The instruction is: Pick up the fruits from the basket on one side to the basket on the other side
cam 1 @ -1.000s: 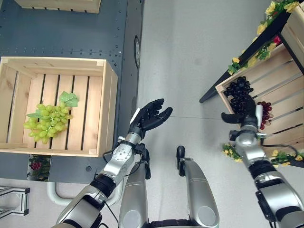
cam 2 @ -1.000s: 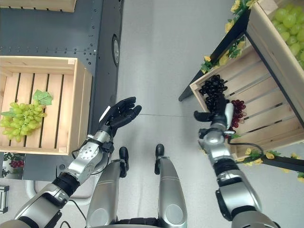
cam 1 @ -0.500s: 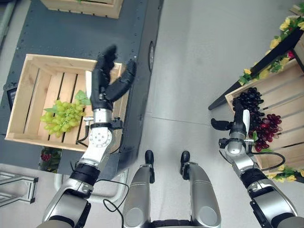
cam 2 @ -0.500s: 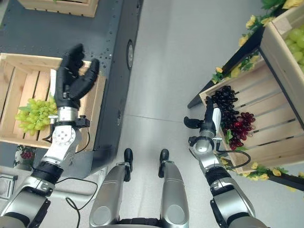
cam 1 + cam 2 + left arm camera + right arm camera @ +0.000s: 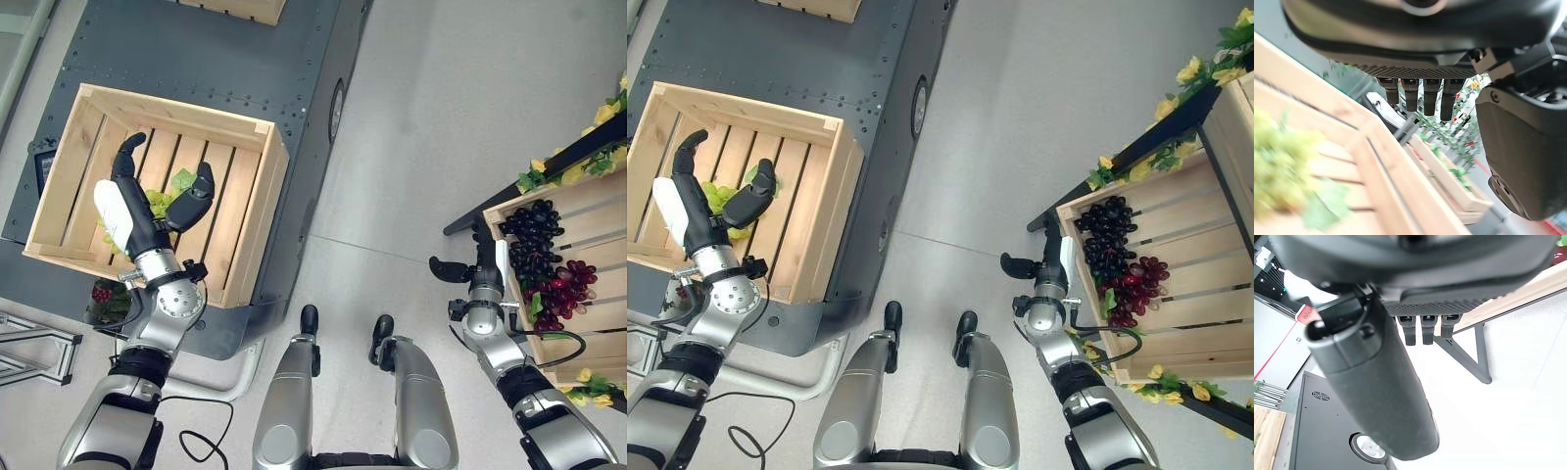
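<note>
Dark grey metal platform with riveted edges fills upper left of frame, round port on its right side face. Second wooden crate cut off by top edge, on same platform. Pale grey floor takes centre and upper right. Black stand frame slants in from right edge, trimmed with yellow flowers and green leaves. Metal rack at lower left edge.

Bright, even light overhead; soft shadows under the crate; grapes blurred in the left wrist view.
</note>
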